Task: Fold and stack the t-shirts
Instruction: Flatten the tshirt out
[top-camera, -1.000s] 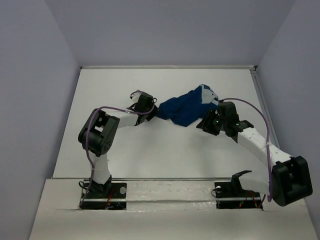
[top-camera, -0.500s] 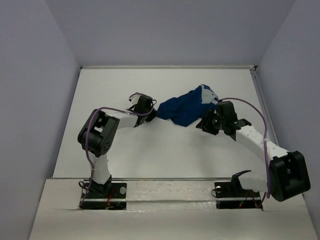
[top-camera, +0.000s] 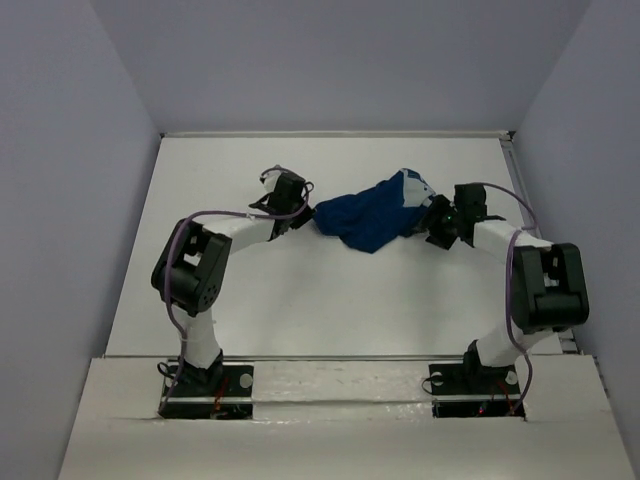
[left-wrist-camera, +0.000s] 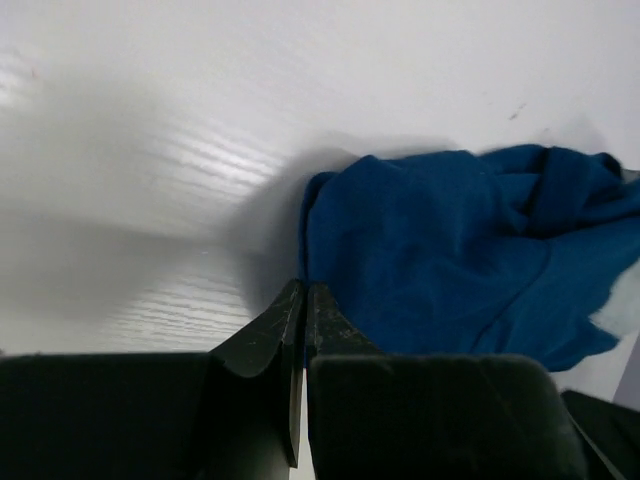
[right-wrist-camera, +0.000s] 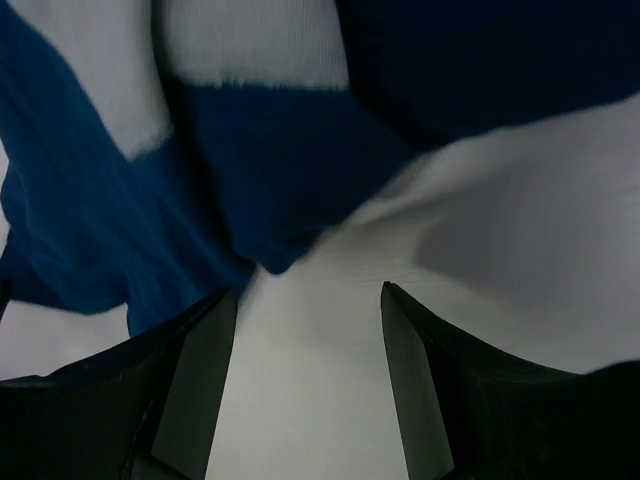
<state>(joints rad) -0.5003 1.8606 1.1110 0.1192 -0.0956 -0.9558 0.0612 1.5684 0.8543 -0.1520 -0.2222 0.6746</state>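
The dark navy-blue t-shirt lies crumpled in a bunch at the middle back of the table, with a pale patch of its print showing at its far right. My left gripper is at the shirt's left edge. In the left wrist view its jaws are closed, pinching the edge of the shirt. My right gripper is at the shirt's right side. In the right wrist view it is open over bare table, with the shirt just ahead of the fingertips.
The white table is walled by grey panels at the left, back and right. A raised rail runs along its right edge, close to the right arm's elbow.
The right arm has swung back and to the right, its gripper now nearer the shirt's right edge. The left gripper has shifted slightly farther back with the shirt's edge.
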